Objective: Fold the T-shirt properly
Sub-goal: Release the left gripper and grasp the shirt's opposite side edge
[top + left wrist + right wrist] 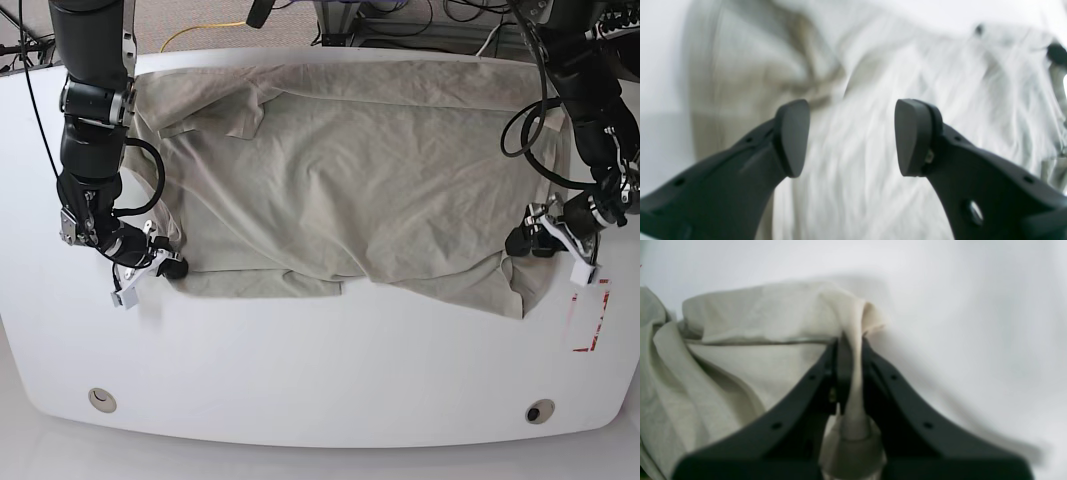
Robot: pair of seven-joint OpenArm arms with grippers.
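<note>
While the T-shirt (350,170) lies spread and wrinkled across the far half of the white surface (320,370), the right end effector (850,356) is pinched tight on a fold at one corner of its near edge. The left end effector (851,136) stands wide, nothing between its pads (793,136), at the opposite near corner; that wrist view is blurred.

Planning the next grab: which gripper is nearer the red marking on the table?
Left. The left gripper sits just beside the red marking; the right gripper is across the table, clamped on the T-shirt.
</note>
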